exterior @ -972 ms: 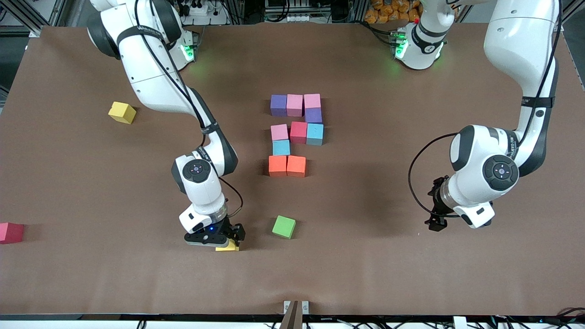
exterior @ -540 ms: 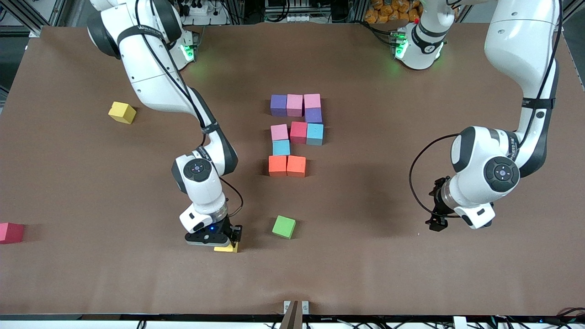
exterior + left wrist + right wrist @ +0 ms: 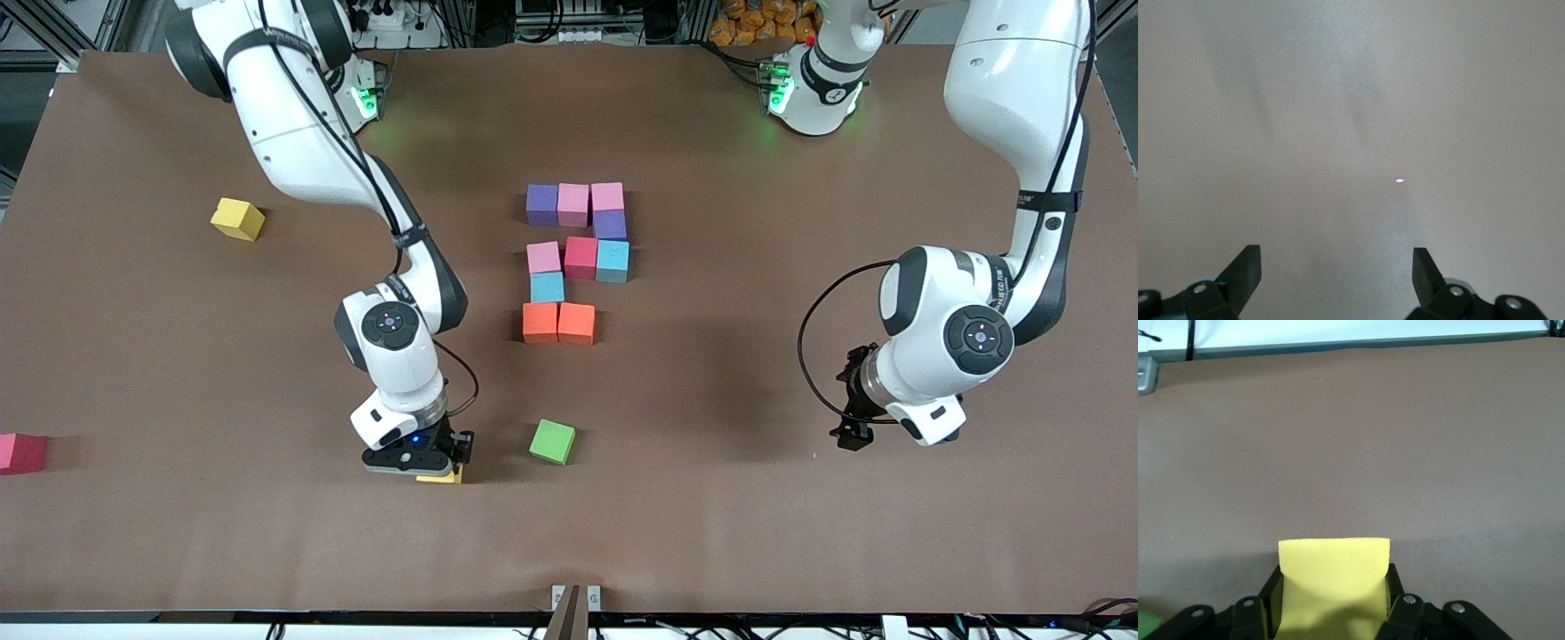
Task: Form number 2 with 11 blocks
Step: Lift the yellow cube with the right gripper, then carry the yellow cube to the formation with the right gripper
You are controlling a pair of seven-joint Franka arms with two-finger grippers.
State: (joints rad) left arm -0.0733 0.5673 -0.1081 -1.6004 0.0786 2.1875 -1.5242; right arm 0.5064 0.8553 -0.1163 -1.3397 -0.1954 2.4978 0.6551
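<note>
Several blocks lie together mid-table as part of the number 2 (image 3: pixel 576 258): a purple (image 3: pixel 541 204) and two pink cubes in the row nearest the robots, a purple cube under them, then pink, red (image 3: pixel 581 256) and light blue, a light blue (image 3: pixel 547 286), and two orange cubes (image 3: pixel 558 322). My right gripper (image 3: pixel 442 464) is shut on a yellow block (image 3: pixel 442 477), low over the table beside the green cube; it also shows in the right wrist view (image 3: pixel 1333 577). My left gripper (image 3: pixel 852 436) is open and empty over bare table (image 3: pixel 1337 267) at the left arm's end and waits.
A green cube (image 3: pixel 552 441) lies nearer the front camera than the orange cubes. A second yellow cube (image 3: pixel 237 218) and a dark pink cube (image 3: pixel 21 452) lie at the right arm's end of the table. A metal bracket (image 3: pixel 576 597) sits at the front edge.
My right gripper's fingers closed on the yellow block, and gripper and block shifted slightly away from the front camera. The left arm barely moved.
</note>
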